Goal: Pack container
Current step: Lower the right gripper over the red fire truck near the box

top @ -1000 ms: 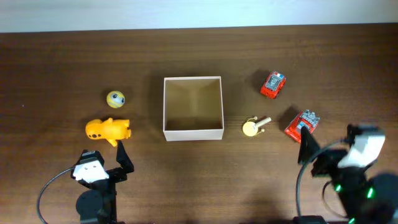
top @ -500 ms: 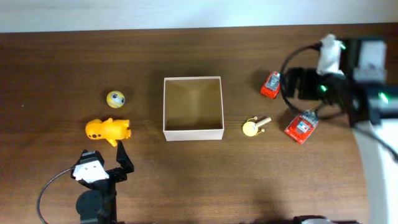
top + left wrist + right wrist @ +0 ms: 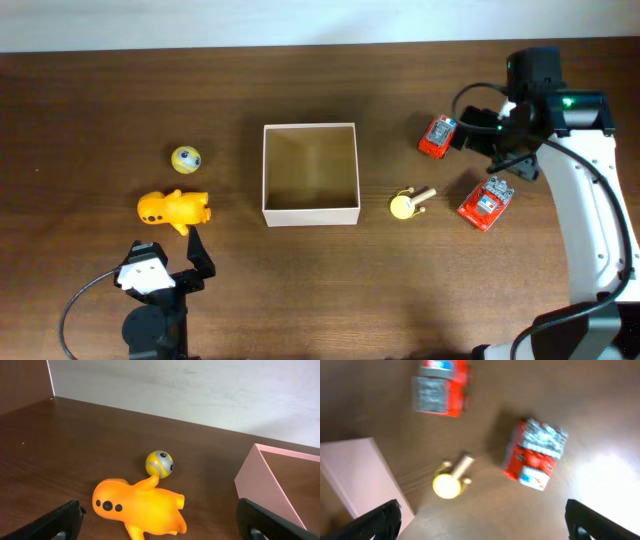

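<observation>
The container (image 3: 310, 211), a square open box with white walls and a tan inside, stands empty at mid-table. Left of it lie a yellow ball (image 3: 186, 158) and an orange animal toy (image 3: 173, 209). My left gripper (image 3: 172, 258) rests open just in front of the orange toy (image 3: 140, 509), not touching it. Right of the box lie a red toy car (image 3: 438, 136), a second red toy (image 3: 485, 203) and a small yellow toy with a wooden handle (image 3: 408, 204). My right gripper (image 3: 497, 145) hovers open above the two red toys (image 3: 535, 455), holding nothing.
The left wrist view shows the ball (image 3: 159, 464) behind the orange toy and the box wall (image 3: 260, 480) at the right. The blurred right wrist view has the box corner (image 3: 355, 470) at the left and the yellow toy (image 3: 447, 484) below the car (image 3: 441, 387).
The right arm swung from the table's near right corner up to the far right and now hangs over the red toys. The left arm and all toys stayed put.
</observation>
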### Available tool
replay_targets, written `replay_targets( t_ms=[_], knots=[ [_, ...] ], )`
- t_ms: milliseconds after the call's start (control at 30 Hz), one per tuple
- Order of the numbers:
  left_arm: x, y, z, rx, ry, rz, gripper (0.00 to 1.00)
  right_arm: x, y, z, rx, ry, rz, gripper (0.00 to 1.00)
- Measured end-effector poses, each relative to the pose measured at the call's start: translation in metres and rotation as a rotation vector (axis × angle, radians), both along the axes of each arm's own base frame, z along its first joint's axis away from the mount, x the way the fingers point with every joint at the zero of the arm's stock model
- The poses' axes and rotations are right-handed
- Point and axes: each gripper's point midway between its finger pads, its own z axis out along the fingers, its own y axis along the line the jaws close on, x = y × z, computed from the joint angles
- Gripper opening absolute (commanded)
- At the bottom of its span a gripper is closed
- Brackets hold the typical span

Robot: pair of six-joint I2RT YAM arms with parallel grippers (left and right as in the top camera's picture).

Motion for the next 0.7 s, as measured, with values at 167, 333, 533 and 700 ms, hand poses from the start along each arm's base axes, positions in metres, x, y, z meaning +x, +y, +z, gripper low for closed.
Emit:
replay_targets(
  t_ms=[167,333,533,700],
  knots=[
    [0.000,0.000,0.000,0.000,0.000,0.000,0.99,-0.020,-0.019,-0.003,-0.055,0.063,-0.235,0.99],
    [0.000,0.000,0.000,0.000,0.000,0.000,0.99,-0.022,-0.027,-0.005,-0.068,0.050,-0.379,0.99],
    [0.000,0.000,0.000,0.000,0.000,0.000,0.99,-0.027,-0.032,-0.025,-0.066,0.070,-0.472,0.99],
    [0.000,0.000,0.000,0.000,0.000,0.000,0.99,-0.037,-0.044,-0.046,-0.072,0.110,-0.529,0.99]
  ],
)
